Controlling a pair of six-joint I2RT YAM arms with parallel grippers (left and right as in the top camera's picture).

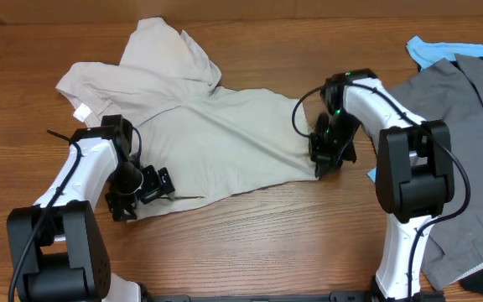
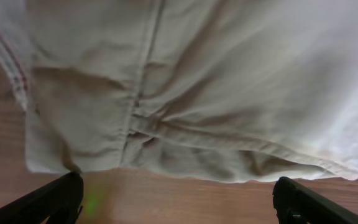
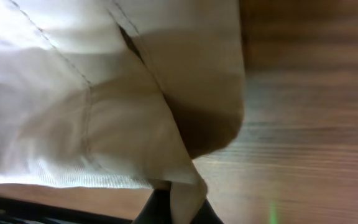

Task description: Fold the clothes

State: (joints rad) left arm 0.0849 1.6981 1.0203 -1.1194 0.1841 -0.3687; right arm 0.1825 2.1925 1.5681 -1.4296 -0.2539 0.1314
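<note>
The pale beige shorts (image 1: 216, 126) lie spread over the middle of the wooden table, one part bunched up at the back left with a small white label (image 1: 81, 114). My left gripper (image 1: 137, 195) is open at the shorts' front left edge; in the left wrist view its fingers (image 2: 179, 202) are wide apart with bare wood between them and the cloth hem (image 2: 185, 155) just beyond. My right gripper (image 1: 325, 159) is shut on the shorts' right edge; in the right wrist view (image 3: 182, 208) a fold of beige cloth (image 3: 104, 106) is pinched between its fingers.
A grey garment (image 1: 468, 159) lies at the right side of the table with a light blue one (image 1: 430, 52) under it at the back. The wooden tabletop (image 1: 250, 252) shows in front of the shorts.
</note>
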